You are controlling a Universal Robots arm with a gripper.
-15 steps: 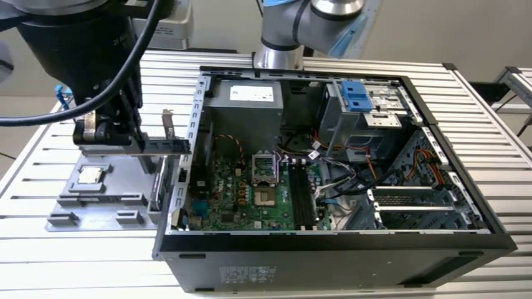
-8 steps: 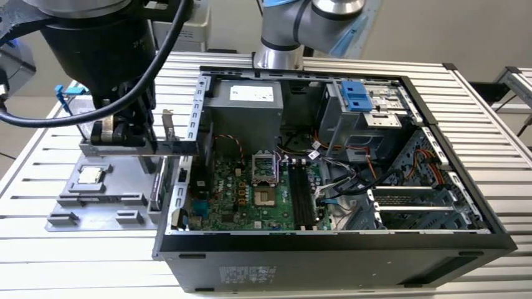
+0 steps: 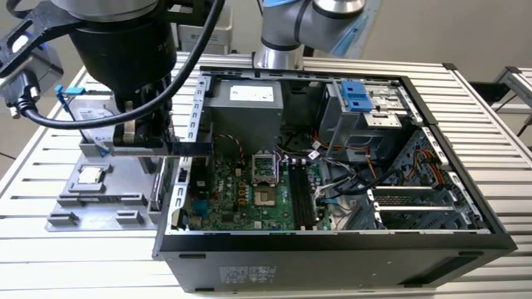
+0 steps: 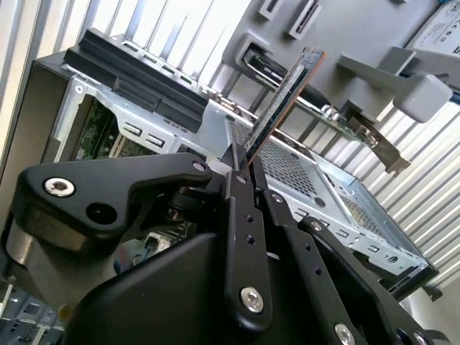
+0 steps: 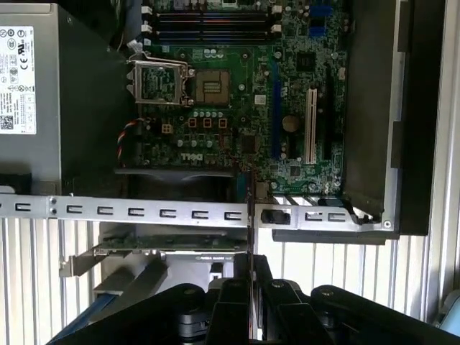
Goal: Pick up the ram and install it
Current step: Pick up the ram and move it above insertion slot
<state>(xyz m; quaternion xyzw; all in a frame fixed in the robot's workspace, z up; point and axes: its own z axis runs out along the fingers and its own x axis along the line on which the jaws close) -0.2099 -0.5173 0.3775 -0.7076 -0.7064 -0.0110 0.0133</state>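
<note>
**A:** Tool state?

**B:** Pressed together. Gripper (image 4: 243, 159) pinching the ram (image 4: 282, 100) around its middle, clamped flat between two black fingers (image 4: 241, 215).

**A:** Whereabouts of the ram?

**B:** Up in the air, resting on nothing. Jutting out on both sides of the fingertips, with dark chips along the face in the second wrist view. Seen edge-on in the first wrist view, thin as a hairline (image 5: 250, 230), crossing the perforated metal rail (image 5: 144, 212) of the computer case (image 3: 332, 249).

**A:** Relative to the board?

**B:** Held at the case's open edge on the exterior view's left, between the grey parts tray (image 3: 91, 199) and the motherboard (image 3: 241, 193). Not yet seated. Long black memory slots (image 3: 301, 196) well apart from it, beyond the CPU socket (image 3: 264, 165) as counted from the gripper.

**A:** Above that edge?

**B:** Arm's dark wrist housing (image 3: 124, 43), thick black cable (image 3: 50, 115) looping off to the side.

**A:** Anything else close by?

**B:** Green card with metal bracket (image 5: 165, 244) in the tray, near the held stick. Grey power supply (image 3: 249, 103) inside the case beside the motherboard. Slatted aluminium table (image 3: 499, 143) under all of it.
</note>
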